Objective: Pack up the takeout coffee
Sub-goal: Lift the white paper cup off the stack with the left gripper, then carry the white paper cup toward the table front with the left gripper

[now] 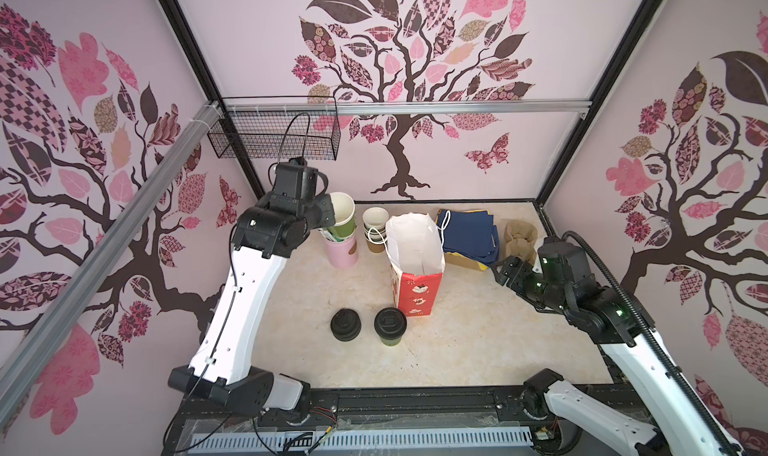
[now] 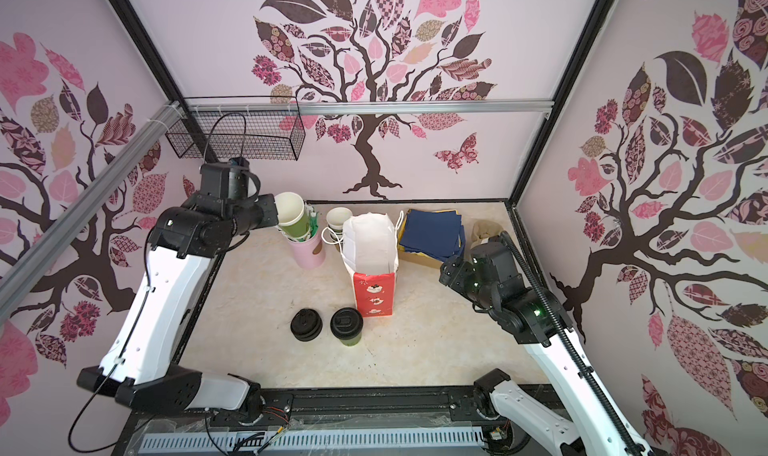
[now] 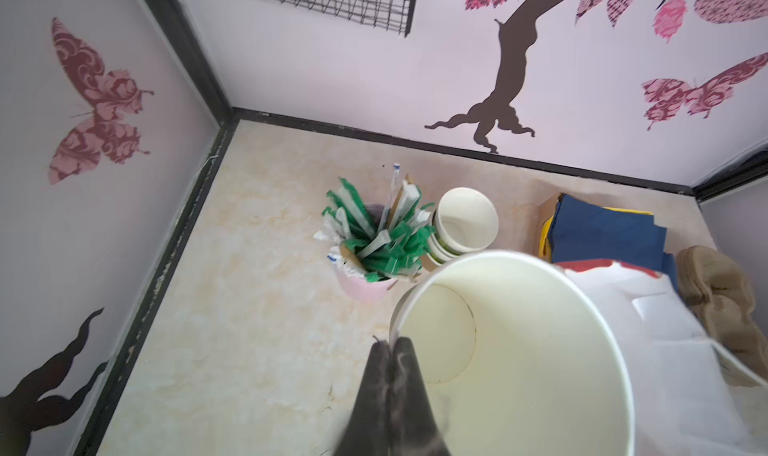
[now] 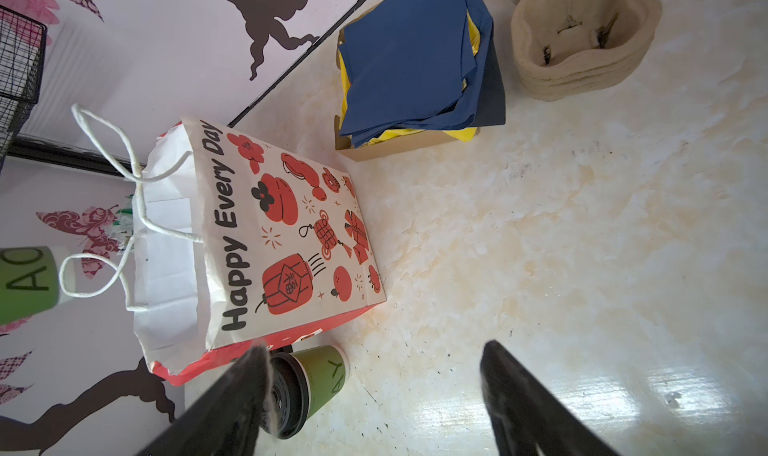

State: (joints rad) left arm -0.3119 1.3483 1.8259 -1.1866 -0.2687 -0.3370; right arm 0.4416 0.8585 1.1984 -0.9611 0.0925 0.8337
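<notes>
Left wrist view, item one: left pincer (image 3: 392, 341), pressed together on the rim of an unlidded green cup (image 3: 540, 329), which hangs tilted; straw cup (image 3: 365, 287) just beyond its tips. Item two: right pincer (image 4: 376, 345), spread and empty; lidded green cup (image 4: 320, 375) just beside one finger, paper bag (image 4: 282, 233) ahead. Risk, as I judge it: so thin a rim pinch may slip or crumple, and a swing could topple the straws.

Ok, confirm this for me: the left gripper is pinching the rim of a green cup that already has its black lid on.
Wrong about the lid. The green cup pinched at its rim by the left gripper is open, with no lid: the left wrist view looks straight into its white inside.
</notes>
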